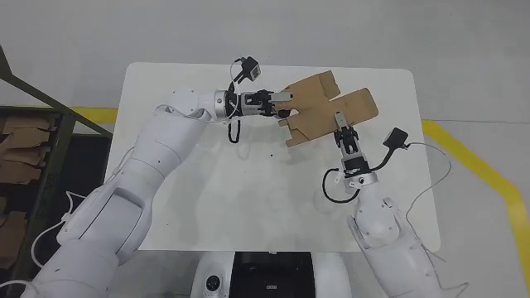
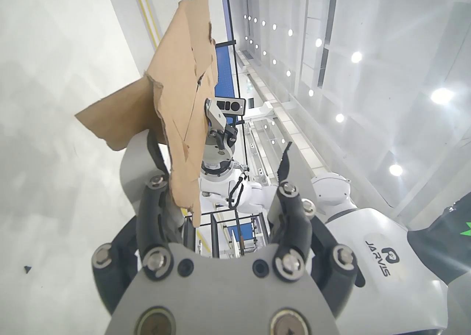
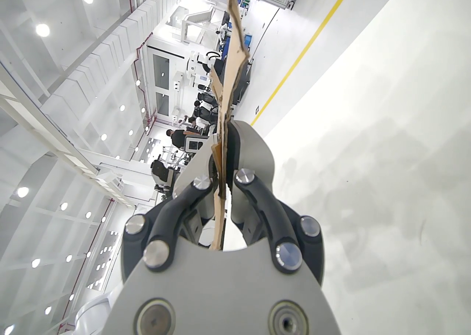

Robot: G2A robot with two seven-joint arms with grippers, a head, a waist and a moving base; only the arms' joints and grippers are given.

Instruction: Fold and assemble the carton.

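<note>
The carton (image 1: 319, 103) is a flattened brown cardboard blank with several flaps, held above the far right part of the white table (image 1: 207, 182). My right gripper (image 1: 339, 124) is shut on its near edge; in the right wrist view the carton (image 3: 230, 68) runs edge-on between the pinched fingers of that gripper (image 3: 222, 163). My left gripper (image 1: 281, 102) is at the carton's left edge. In the left wrist view this gripper (image 2: 220, 163) is open, and the carton (image 2: 184, 75) rests against one finger (image 2: 156, 163), the other finger (image 2: 285, 167) standing well apart.
A dark bin (image 1: 25, 157) with flat cardboard pieces stands on the floor to the left of the table. A small dark speck (image 1: 272, 156) lies mid-table. Bare tabletop spreads in front of and left of the carton.
</note>
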